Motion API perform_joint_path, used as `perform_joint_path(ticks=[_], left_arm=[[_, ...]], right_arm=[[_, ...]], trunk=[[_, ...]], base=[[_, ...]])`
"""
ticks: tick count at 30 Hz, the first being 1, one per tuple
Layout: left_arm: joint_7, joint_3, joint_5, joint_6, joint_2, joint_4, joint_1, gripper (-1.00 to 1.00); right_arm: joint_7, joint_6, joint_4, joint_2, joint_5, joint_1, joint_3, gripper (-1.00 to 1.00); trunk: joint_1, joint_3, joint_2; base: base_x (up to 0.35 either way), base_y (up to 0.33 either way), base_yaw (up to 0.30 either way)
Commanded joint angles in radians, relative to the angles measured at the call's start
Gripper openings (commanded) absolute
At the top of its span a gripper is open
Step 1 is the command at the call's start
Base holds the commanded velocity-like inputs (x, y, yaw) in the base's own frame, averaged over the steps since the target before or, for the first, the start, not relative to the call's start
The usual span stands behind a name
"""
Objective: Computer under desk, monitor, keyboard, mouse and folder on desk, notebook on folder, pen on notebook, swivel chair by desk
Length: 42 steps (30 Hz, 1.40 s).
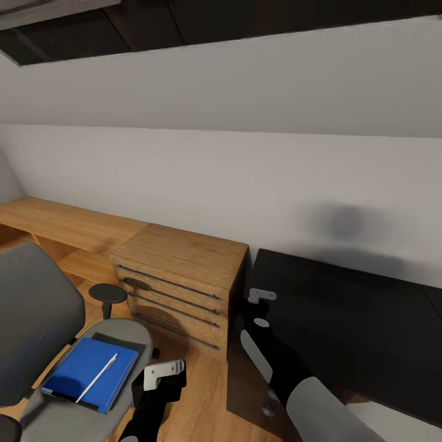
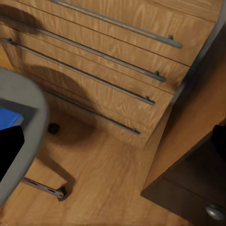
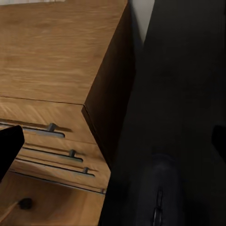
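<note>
The left gripper hangs low over the wooden floor (image 1: 196, 380), just beside the swivel chair (image 1: 43, 319), the right gripper (image 1: 261, 296) over the edge of the black desk, near the drawer unit (image 1: 178, 282) and a black cabinet (image 1: 356, 325). Whether either is open, I cannot tell. On the chair's seat lies the blue folder (image 1: 92, 371), a white pen (image 1: 98, 377) on it.

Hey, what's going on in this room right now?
The robot stands facing a wooden drawer unit at the end of a wooden desk. Neither gripper holds anything. A blue folder with a white pen on top lies on the grey swivel chair seat, near the left gripper.
</note>
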Motion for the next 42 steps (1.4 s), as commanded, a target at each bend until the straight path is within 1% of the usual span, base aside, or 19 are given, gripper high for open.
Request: perform_joint_path(ticks=[1, 5, 12, 16, 21, 32, 42], left_arm=[[0.006, -0.001, 0.008, 0.003, 0.0, -0.002, 0.0, 1.0], [0.006, -0.001, 0.008, 0.003, 0.0, -0.002, 0.0, 1.0], [0.006, -0.001, 0.008, 0.003, 0.0, -0.002, 0.0, 1.0], [0.006, -0.001, 0.009, 0.003, -0.001, -0.002, 0.0, 1.0], [0.006, -0.001, 0.009, 0.003, -0.001, -0.002, 0.0, 1.0], [0.006, -0.001, 0.009, 0.003, 0.0, -0.002, 0.0, 1.0], [0.006, -0.001, 0.01, 0.003, -0.001, -0.002, 0.0, 1.0]], right_arm=[[-0.007, 0.005, -0.002, 0.0, -0.003, -0.001, 0.002, 1.0], [-0.007, 0.004, -0.003, 0.0, -0.003, 0.0, 0.002, 1.0], [-0.007, 0.004, -0.002, 0.0, -0.003, 0.001, 0.002, 1.0], [-0.006, 0.004, -0.002, 0.0, -0.003, 0.001, 0.003, 1.0], [-0.006, 0.004, -0.001, 0.0, -0.003, 0.001, 0.005, 1.0], [-0.006, 0.004, 0.002, 0.0, -0.004, 0.001, 0.005, 1.0], [-0.006, 0.003, 0.003, 0.0, -0.003, 0.001, 0.006, 1.0]], trunk=[[0.0, -0.001, -0.001], [0.0, 0.0, -0.001], [0.0, 0.004, -0.001], [0.0, 0.005, -0.001], [0.0, 0.005, -0.001], [0.0, 0.005, -0.001], [0.0, 0.005, -0.001]], base=[[-0.322, 0.08, 0.0], [-0.248, 0.053, -0.08], [-0.097, 0.03, -0.213], [-0.236, 0.131, -0.129], [-0.21, 0.084, -0.022], [-0.052, 0.007, -0.002], [-0.3, 0.0, 0.0]])
